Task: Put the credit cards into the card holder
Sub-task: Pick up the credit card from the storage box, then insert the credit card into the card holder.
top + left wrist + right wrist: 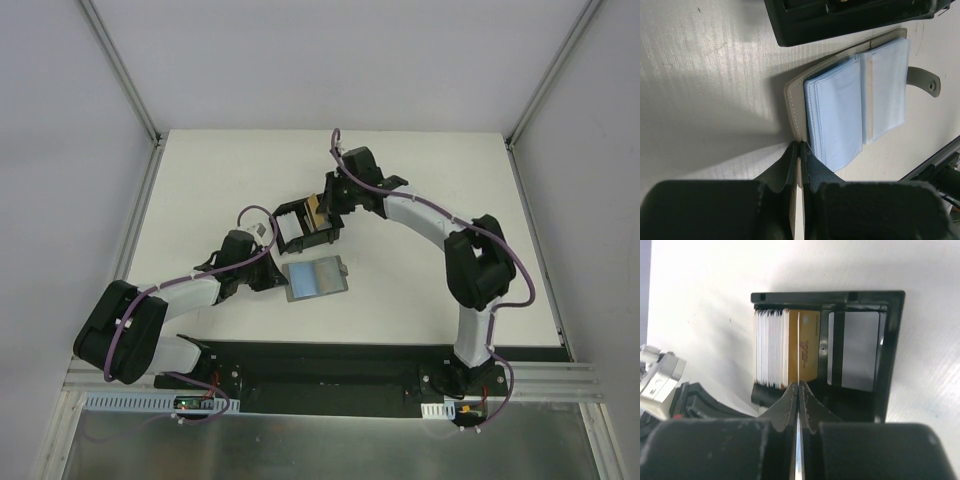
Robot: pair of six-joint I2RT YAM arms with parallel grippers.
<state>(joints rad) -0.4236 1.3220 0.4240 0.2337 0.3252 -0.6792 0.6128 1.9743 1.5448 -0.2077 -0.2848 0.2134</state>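
The card holder [318, 278] lies open and flat on the white tabletop [230, 170], just in front of the black tray [892, 350] and close to it without touching. In the left wrist view its grey cover frames pale blue sleeves [840, 110], which are spread like the pages of a booklet. Its closing tab [925, 82] sticks out on the side away from the tool.

The left tool [799, 150] is clenched on the near edge of the grey cover, with that thin edge pinched between its two fingers. From above, this tool sits at the left side of the card holder.

The credit cards [771, 350] stand on edge in the left compartment of the black tray, a tight pack of whitish ones. A gold card [809, 350] sits against their right side. A pale grey card [860, 350] lies in the right compartment, behind a divider.

The right tool [798, 389] reaches over the tray and is clamped shut on a single card [798, 340]. That card is seen edge-on as a thin pale line running up between the fingers, right at the gold card's face. Its colour cannot be told from this angle. Its far end is raised above the pack, over the tray
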